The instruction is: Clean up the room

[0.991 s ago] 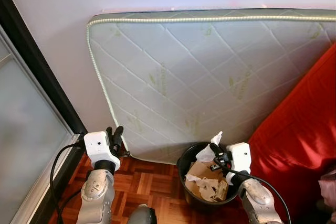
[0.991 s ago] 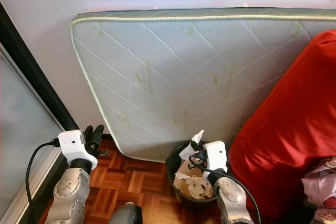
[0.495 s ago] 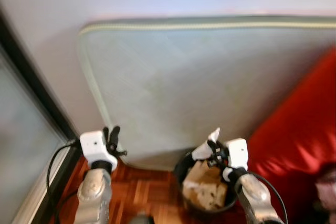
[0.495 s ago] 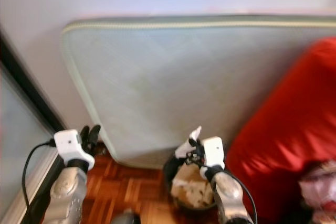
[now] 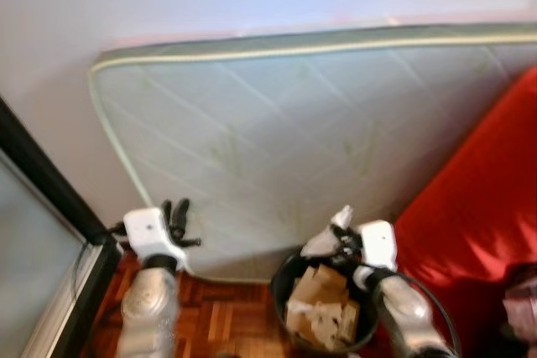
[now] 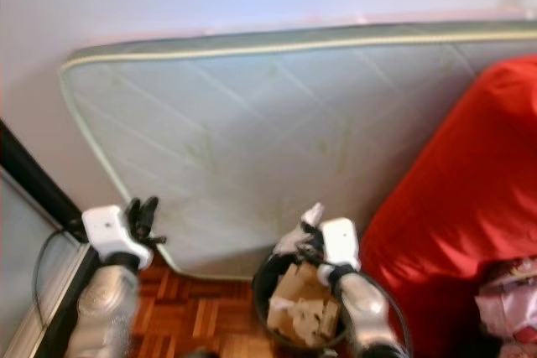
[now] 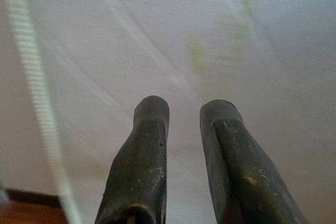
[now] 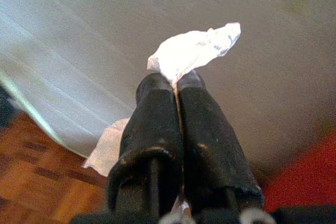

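Note:
My right gripper (image 8: 176,85) is shut on a crumpled white paper (image 8: 194,51), held just above the rim of a black waste bin (image 5: 285,270). The bin holds brown cardboard scraps and more white paper (image 5: 323,308). In the head views the white paper (image 5: 327,236) sticks up from the right gripper (image 5: 340,236). My left gripper (image 5: 174,210) is raised near the lower left corner of the mattress; in its wrist view the left gripper (image 7: 184,111) shows a small gap between its fingers and holds nothing.
A pale quilted mattress (image 5: 319,132) leans against the wall behind the bin. A red cushion or sofa (image 5: 478,224) stands on the right. A dark door frame (image 5: 50,190) with frosted glass is on the left. The floor is wood parquet (image 5: 226,316).
The whole picture has shifted and is blurred, so the camera has moved. The right gripper still holds the white paper over the bin; both arms keep about the same pose.

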{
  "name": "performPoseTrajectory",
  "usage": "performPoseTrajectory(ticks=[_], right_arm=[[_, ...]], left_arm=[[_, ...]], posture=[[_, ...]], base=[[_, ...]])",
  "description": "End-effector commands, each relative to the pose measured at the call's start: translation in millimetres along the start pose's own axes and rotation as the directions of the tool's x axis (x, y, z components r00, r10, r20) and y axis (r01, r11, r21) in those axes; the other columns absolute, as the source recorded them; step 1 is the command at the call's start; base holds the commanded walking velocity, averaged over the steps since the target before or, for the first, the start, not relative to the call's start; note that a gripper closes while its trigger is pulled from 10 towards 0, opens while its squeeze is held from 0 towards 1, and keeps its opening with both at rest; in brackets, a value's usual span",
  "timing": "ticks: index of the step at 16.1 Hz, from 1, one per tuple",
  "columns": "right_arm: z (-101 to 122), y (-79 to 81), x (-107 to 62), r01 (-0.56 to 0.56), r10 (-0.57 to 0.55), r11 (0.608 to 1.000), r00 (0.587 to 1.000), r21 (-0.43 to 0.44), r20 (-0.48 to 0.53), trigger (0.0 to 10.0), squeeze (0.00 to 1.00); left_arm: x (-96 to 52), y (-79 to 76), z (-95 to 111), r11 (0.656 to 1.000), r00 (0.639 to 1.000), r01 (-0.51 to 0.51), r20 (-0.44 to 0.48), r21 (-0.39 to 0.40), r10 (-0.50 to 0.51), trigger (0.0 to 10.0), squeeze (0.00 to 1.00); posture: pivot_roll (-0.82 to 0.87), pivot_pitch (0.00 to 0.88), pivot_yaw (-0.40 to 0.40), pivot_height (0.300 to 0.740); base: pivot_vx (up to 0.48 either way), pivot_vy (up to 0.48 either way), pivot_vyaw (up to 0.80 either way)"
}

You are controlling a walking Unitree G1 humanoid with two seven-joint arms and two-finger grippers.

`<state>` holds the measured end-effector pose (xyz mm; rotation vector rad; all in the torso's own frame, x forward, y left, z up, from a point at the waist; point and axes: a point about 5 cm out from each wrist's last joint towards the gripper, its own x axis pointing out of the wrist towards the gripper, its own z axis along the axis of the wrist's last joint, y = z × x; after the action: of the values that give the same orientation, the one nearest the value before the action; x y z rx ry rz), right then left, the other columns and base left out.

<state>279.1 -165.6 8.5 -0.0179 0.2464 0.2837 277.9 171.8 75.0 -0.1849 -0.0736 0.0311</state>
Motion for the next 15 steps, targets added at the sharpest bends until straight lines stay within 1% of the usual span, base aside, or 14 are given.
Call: performPoseTrajectory(ticks=[1,3,4,8,10,12,13,15], right_arm=[[1,6.4,4.3,-0.014,0.014,1.000,1.000,0.007,-0.006,10.0,0.00],[0,8.2,5.8,-0.022,0.022,1.000,0.999,0.002,-0.023,10.0,0.00],[-2,8.7,8.6,-0.015,0.015,1.000,0.998,-0.006,-0.062,10.0,0.00],[-4,17.8,17.0,-0.043,0.040,0.999,0.989,-0.016,-0.140,10.0,0.00],[-7,24.0,20.0,-0.051,0.050,0.999,0.981,-0.003,-0.185,10.0,0.00],[-10,25.4,21.0,-0.043,0.044,0.999,0.972,0.010,-0.232,10.0,0.00],[-10,24.7,21.6,-0.036,0.040,0.999,0.971,0.019,-0.234,10.0,0.00],[-2,24.1,27.8,-0.019,0.026,0.999,0.973,0.031,-0.230,10.0,0.00]], left_arm=[[0.5,6.3,4,1.000,1.000,-0.009,0.005,0.025,0.008,10.0,0.00],[-0.1,5.9,4,1.000,1.000,-0.008,0.005,0.024,0.008,10.0,0.00],[-1.6,4.3,3,1.000,1.000,0.004,-0.005,0.021,-0.004,10.0,0.00],[-6.1,-0.7,2,1.000,1.000,0.027,-0.014,0.011,-0.027,10.0,0.00],[-7.0,-2.6,3,0.999,0.999,0.036,-0.011,0.011,-0.036,10.0,0.00],[-7.8,-2.7,6,0.999,0.999,0.039,-0.002,0.015,-0.039,10.0,0.00],[-7.6,-2.9,7,0.999,0.999,0.039,0.003,0.020,-0.039,10.0,0.00],[-4.4,-3.3,14,0.999,0.999,0.039,0.023,0.037,-0.039,10.0,0.00]], posture=[[-0.01,0.000,0.045,0.657],[-0.01,0.000,0.043,0.657],[-0.01,0.000,0.041,0.657],[0.00,0.000,0.041,0.657],[0.03,0.000,0.030,0.657],[0.05,0.000,0.013,0.657],[0.06,0.000,0.007,0.657],[0.07,0.000,-0.007,0.657]], base=[[0.315,0.000,0.00],[0.311,0.000,0.00],[0.000,0.000,0.00],[0.000,0.000,0.00],[0.000,0.000,0.00],[0.000,0.000,0.00],[0.000,0.000,0.00],[0.000,0.000,0.00]])
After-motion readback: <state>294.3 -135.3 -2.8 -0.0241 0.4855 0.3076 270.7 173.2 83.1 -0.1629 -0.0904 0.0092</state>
